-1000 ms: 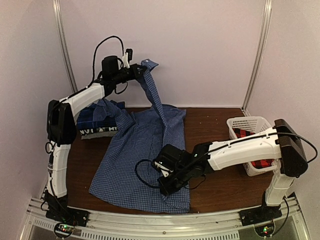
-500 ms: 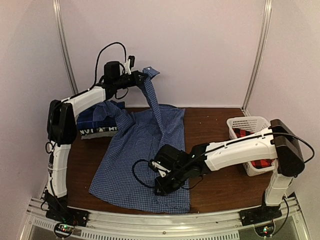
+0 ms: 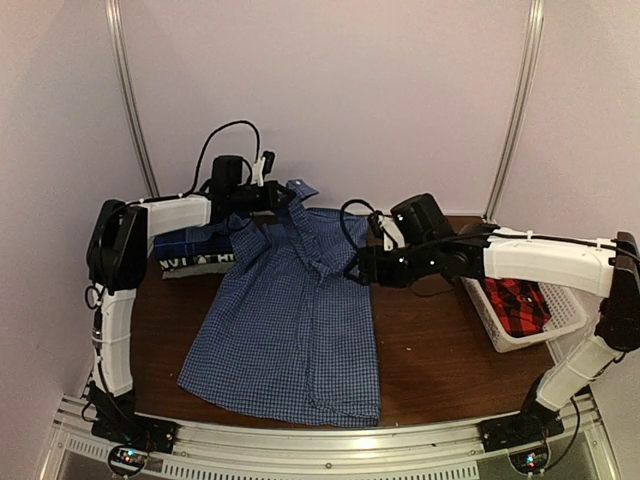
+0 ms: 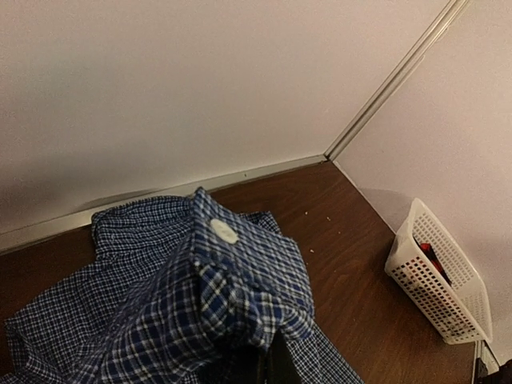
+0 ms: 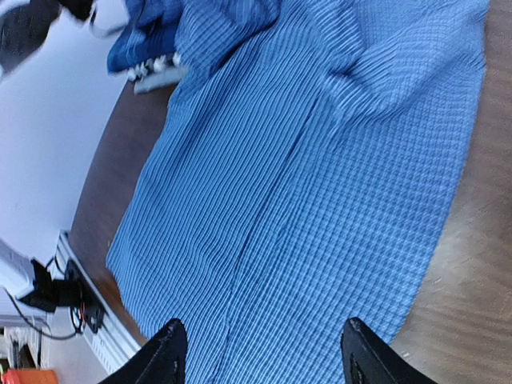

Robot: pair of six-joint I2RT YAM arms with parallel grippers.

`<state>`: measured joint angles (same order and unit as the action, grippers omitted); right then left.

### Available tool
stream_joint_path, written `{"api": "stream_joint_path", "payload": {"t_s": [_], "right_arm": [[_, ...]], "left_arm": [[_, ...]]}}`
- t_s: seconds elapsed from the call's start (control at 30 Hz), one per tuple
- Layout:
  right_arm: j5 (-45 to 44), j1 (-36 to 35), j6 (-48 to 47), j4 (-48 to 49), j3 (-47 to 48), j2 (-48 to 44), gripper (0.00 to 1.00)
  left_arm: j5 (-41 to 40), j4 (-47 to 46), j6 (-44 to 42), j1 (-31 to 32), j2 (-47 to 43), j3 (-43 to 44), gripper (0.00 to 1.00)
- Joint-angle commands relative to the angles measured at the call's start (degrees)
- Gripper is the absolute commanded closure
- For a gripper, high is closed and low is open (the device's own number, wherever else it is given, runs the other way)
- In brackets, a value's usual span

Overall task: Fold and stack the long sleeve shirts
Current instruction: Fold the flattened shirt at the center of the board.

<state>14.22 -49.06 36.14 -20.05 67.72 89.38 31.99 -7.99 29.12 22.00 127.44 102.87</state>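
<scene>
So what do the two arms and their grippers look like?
Left arm and right arm match: white tubular shells, bulky black joint housings, loose black cables looping off the wrists. The left gripper and right gripper are black.

Dark wooden table point(image 3: 430, 350) with cloth and a basket on it.
A fine-check blue shirt point(image 3: 290, 330) lies spread flat over the middle of the wood, its hem reaching the near edge. A darker plaid shirt point(image 3: 190, 245) sits folded on a stack at the fine-check shirt's far-left corner, touching it. A white slatted basket point(image 3: 520, 338) stands well apart to the fine-check shirt's right, by the table's right edge, with bare wood between them.
</scene>
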Motion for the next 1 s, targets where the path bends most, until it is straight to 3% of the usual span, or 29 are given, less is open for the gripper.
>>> {"api": "stream_joint_path", "payload": {"t_s": [0.0, 0.3, 0.5, 0.87, 0.97], "right_arm": [[-0.96, 7.00, -0.17, 7.17, -2.64, -1.26, 0.33], [3.42, 13.31, -3.12, 9.77, 5.85, 9.17, 0.33], [5.37, 15.57, -2.54, 14.04, 6.43, 12.63, 0.32], [8.44, 15.71, -1.73, 19.88, -2.79, 10.26, 0.27], [9.05, 15.42, -1.62, 21.38, -6.16, 9.33, 0.27]], "left_arm": [[2.41, -5.93, -2.05, -0.11, -8.25, -4.19, 1.00], [8.24, -6.68, -5.12, 1.52, -18.00, -19.22, 1.00], [11.77, -2.14, -9.69, 6.61, -21.74, -26.29, 1.00], [14.09, 8.82, -16.94, 15.68, -18.60, -29.53, 0.98], [13.89, 16.10, -20.66, 17.23, -16.83, -27.36, 0.89]]}}
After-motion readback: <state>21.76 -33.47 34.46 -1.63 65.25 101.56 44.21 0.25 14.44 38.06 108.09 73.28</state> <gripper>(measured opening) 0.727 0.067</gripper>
